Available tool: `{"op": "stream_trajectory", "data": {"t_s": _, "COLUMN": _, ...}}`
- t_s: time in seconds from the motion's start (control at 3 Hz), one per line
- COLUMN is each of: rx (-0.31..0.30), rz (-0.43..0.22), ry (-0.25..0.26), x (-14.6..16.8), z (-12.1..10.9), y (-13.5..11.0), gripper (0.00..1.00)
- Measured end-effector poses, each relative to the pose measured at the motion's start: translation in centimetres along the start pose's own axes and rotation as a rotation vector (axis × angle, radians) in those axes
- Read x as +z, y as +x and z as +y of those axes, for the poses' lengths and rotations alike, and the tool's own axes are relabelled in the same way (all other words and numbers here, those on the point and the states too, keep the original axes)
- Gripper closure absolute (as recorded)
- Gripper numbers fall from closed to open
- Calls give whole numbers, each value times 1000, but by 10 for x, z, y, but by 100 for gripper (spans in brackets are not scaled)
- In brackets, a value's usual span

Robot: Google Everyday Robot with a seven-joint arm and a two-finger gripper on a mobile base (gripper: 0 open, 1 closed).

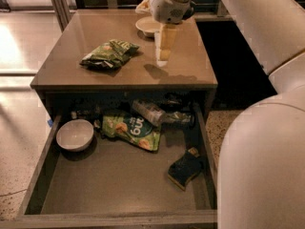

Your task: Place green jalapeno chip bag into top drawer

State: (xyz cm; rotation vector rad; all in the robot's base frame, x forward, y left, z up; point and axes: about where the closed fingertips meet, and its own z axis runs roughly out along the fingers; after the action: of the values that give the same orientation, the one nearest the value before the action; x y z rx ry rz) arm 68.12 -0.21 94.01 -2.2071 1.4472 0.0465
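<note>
The green jalapeno chip bag [109, 55], dark green and crumpled, lies on the tabletop [95, 30], left of centre. My gripper [161, 56] hangs over the tabletop to the right of the bag, pointing down and well above the surface. It is apart from the bag and holds nothing that I can see. The top drawer [109, 182] is pulled wide open below the table's front edge.
In the drawer lie a white bowl [75, 135] at the left, a light-green bag with white lettering [132, 130], a plastic bottle [159, 114] at the back and a dark sponge [185, 168] at the right. A white dish [147, 26] sits at the tabletop's far edge. My arm [267, 128] fills the right side.
</note>
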Motion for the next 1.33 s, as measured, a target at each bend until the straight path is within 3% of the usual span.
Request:
{"op": "stream_trajectory", "data": {"t_s": 0.67, "rx": -60, "rz": -35, "ry": 8, "x": 44, "z": -52, "y": -9, "gripper": 0}}
{"op": "stream_trajectory", "data": {"t_s": 1.0, "rx": -115, "rz": -69, "ry": 22, "x": 66, "z": -80, "y": -31, "gripper": 0}}
{"op": "stream_trajectory", "data": {"t_s": 1.33, "rx": -117, "rz": -66, "ry": 21, "x": 74, "z": -84, "y": -32, "gripper": 0}}
